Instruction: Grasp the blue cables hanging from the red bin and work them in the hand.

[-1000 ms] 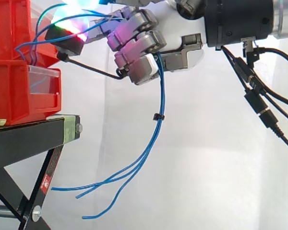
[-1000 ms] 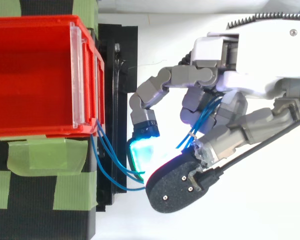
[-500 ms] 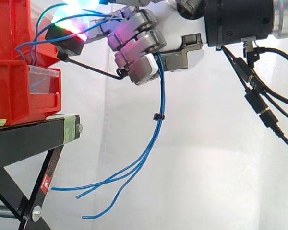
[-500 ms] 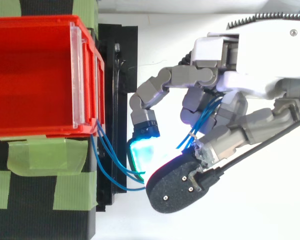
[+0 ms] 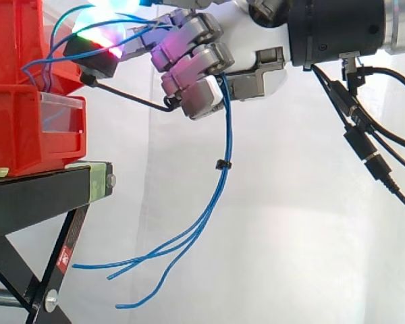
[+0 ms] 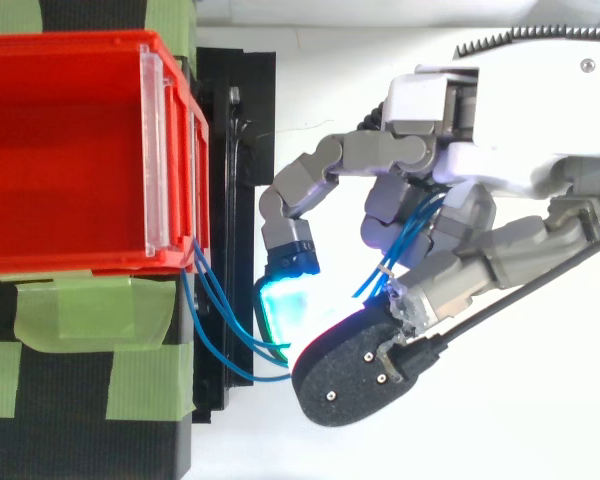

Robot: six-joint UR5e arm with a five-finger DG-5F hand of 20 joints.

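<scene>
Where the blue cables (image 5: 223, 189) leave the front corner of the upper red bin (image 6: 80, 45), they loop out level toward the hand (image 5: 202, 64). The hand's fingers are curled round them, clamping the strands against the palm. In the top view the strands thread between the bent fingers (image 6: 385, 210), and one fingertip (image 6: 285, 300), glowing cyan, points down beside the loop, on the bin's side of the other fingers. In the side view the glowing tips sit close to the bin's front, though I cannot tell whether they touch it.

Below the lowest curled finger the cables drop free in a long curve. A small black tie (image 5: 220, 164) bundles them a little way under the fingers. Further down they separate into three loose ends that sweep back beneath the fingertips toward the leg of the black stand (image 5: 34, 199) and hang in the air before the white curtain (image 5: 310, 236).

A second red bin (image 5: 20, 135) sits under the first, on the stand, lower than the fingers. Green tape (image 6: 90, 310) covers the stand's top beside the bins.
</scene>
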